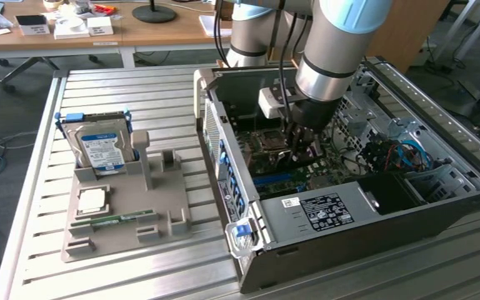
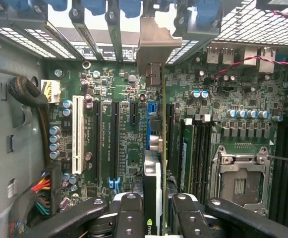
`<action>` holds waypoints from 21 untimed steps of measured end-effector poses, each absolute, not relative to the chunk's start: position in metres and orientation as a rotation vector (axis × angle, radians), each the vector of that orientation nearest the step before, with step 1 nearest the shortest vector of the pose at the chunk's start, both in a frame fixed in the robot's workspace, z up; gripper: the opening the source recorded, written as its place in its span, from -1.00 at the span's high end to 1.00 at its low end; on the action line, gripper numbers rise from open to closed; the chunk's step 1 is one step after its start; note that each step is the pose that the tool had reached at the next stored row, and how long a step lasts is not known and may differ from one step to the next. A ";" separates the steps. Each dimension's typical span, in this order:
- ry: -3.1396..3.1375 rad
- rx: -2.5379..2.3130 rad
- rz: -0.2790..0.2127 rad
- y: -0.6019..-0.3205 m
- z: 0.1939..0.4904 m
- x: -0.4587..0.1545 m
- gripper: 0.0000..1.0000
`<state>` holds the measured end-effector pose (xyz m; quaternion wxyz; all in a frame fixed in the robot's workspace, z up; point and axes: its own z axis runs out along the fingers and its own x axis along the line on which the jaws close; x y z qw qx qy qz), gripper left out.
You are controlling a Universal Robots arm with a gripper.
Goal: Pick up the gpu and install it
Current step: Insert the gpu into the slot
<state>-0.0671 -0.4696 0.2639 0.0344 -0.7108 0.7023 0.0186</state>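
On the exterior view's left we find open room: the slatted table (image 1: 123,87) lies bare toward the upper left and along the lower edge, broken only by the grey holder (image 1: 160,200) with the upright hard drive (image 1: 98,147). On the right, the computer case (image 1: 440,212) is open upward, yet its walls hem us in. The power supply (image 1: 324,209) fills the lower centre, and the cables (image 1: 399,156) crowd the right. The arm (image 1: 332,56) takes the middle of the opening. In the wrist view the gripper (image 2: 153,210) clamps the gpu (image 2: 157,148), squeezed edge-on between the memory slots (image 2: 191,148) just beside it and the empty black slots (image 2: 106,144), with the rear bracket bars (image 2: 91,34) beyond.
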 end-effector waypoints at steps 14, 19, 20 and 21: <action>2.159 -2.186 0.057 -0.470 0.259 -0.072 0.47; 2.159 -2.186 0.057 -0.470 0.256 -0.074 0.47; 2.160 -2.186 0.056 -0.470 0.255 -0.074 0.47; 2.162 -2.185 0.056 -0.470 0.255 -0.074 0.47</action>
